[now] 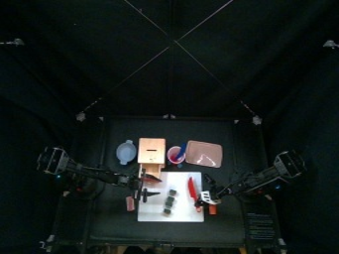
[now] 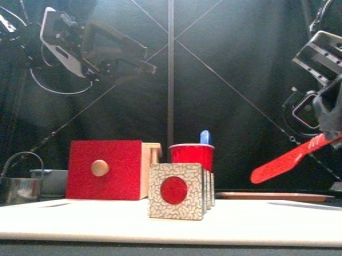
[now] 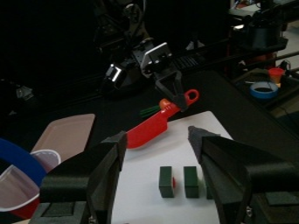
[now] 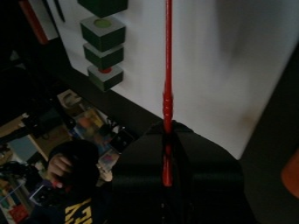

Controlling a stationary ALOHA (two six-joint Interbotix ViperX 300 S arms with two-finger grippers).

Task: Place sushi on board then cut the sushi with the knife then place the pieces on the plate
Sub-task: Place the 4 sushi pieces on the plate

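Note:
Several dark green sushi pieces (image 1: 171, 207) stand on the white cutting board (image 1: 189, 212); the nearest one shows a red round face (image 2: 178, 192). My right gripper (image 1: 209, 195) is shut on the handle of the red toy knife (image 1: 196, 188), whose blade (image 2: 294, 160) slants down over the board's right part, above and right of the pieces. The right wrist view shows the blade (image 4: 167, 79) edge-on beside the pieces (image 4: 103, 35). My left gripper (image 3: 158, 166) hangs open and holds nothing, at the board's left edge (image 1: 134, 186), facing the pieces (image 3: 180, 180) and the knife (image 3: 158, 128).
Behind the board stand the wooden box (image 1: 153, 151) with its red drawer front (image 2: 104, 170), the blue-grey bowl (image 1: 126, 151), the red cup (image 1: 173, 154) with a blue knife (image 2: 205, 136), and the pink tray (image 1: 203, 153) at the back right.

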